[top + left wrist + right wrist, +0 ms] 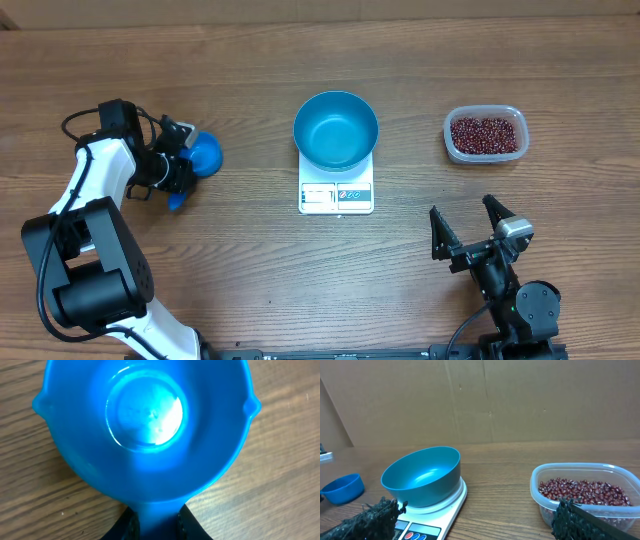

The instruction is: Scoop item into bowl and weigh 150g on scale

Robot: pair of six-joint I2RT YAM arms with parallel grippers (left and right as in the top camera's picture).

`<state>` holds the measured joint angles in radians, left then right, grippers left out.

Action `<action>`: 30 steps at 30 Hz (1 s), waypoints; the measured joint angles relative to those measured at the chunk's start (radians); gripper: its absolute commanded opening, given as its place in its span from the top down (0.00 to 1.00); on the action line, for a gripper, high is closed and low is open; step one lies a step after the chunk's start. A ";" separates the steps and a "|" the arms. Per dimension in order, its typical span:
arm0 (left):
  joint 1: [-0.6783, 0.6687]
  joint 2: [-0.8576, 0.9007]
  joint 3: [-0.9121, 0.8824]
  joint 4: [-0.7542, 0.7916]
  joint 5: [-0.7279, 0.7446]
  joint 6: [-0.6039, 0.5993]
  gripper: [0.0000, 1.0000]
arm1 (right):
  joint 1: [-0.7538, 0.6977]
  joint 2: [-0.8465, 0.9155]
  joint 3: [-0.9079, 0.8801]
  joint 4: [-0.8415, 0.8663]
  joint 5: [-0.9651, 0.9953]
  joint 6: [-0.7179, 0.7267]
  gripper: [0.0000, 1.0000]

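The beans (486,135) lie in the clear tub (450,142), well to the right of the scale (336,196), which carries the blue bowl (336,130). I see my left gripper (173,172) pinched onto the handle of the blue scoop (207,153). My right gripper (461,205) stands wide apart near the tub, holding nothing.

The black left gripper (156,527) pinches the handle of the small blue plastic scoop (207,153). The black right gripper (468,225) sits well above the table — jaws wide open.
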<state>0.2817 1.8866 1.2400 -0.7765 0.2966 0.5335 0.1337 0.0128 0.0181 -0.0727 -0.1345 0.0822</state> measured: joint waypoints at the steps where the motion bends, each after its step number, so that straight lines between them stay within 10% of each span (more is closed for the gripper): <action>1: 0.000 0.000 0.000 0.011 0.000 -0.051 0.96 | 0.000 0.000 0.000 0.000 0.000 0.000 0.00; 8: 0.000 0.000 0.000 0.053 0.014 -0.460 0.95 | 0.000 0.000 0.000 0.001 0.000 0.000 0.00; 11: 0.000 0.000 0.000 0.061 0.052 -0.579 0.24 | 0.000 0.000 0.000 0.000 0.000 0.000 0.00; 20: 0.000 0.000 0.000 0.060 0.124 -0.720 0.06 | 0.000 0.000 0.000 0.000 0.000 0.000 0.00; 30: 0.000 0.000 0.000 0.048 0.114 -0.748 0.13 | 0.000 0.000 0.000 0.000 0.000 0.000 0.00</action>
<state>0.2813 1.8866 1.2400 -0.7284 0.4107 -0.2142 0.1333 0.0128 0.0181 -0.0727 -0.1341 0.0826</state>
